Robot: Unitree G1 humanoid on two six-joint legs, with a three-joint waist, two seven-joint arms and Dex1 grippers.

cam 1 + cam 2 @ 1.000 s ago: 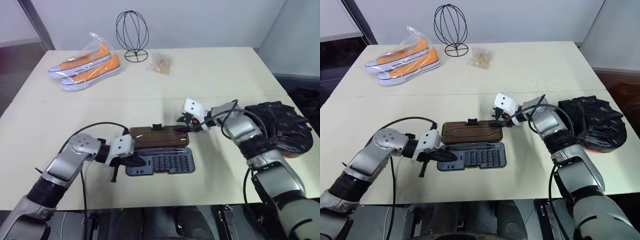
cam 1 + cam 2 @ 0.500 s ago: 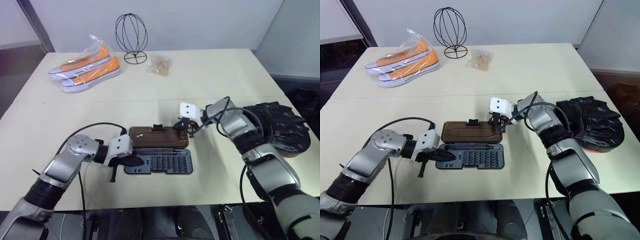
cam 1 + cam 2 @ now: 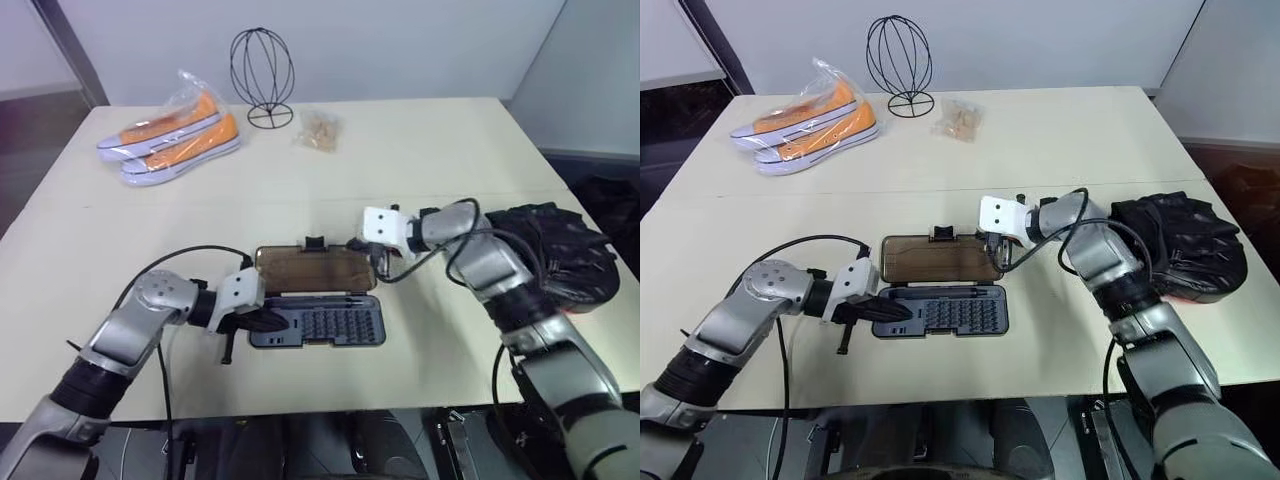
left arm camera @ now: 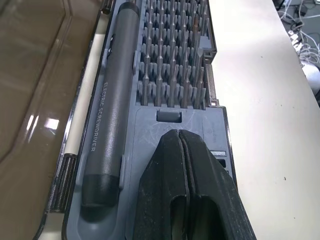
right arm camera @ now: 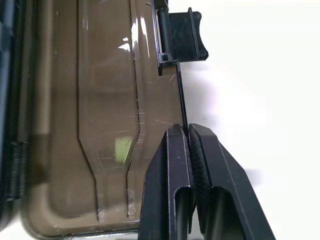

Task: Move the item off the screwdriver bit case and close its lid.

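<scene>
An open bit case (image 3: 942,310) lies flat on a pale table (image 3: 1060,140), its long axis running across the robot's front, left to right. Its tray of bits is on the near side; the brownish lid (image 3: 938,258) is hinged along the tray's far edge, its latch tab (image 3: 940,234) pointing away from the robot. The mitt (image 3: 1185,245) rests well right of the case, already off it. The right gripper (image 3: 998,246) is pinched shut on the lid's thin free edge at the case's right end, the lid seemingly tilted up a little. The left gripper (image 3: 270,322), fingers closed and holding nothing, presses on the tray's left end. The lid looks light, stiff and smooth (likely slippery), so an edge grip near the tab seems soundest.
</scene>
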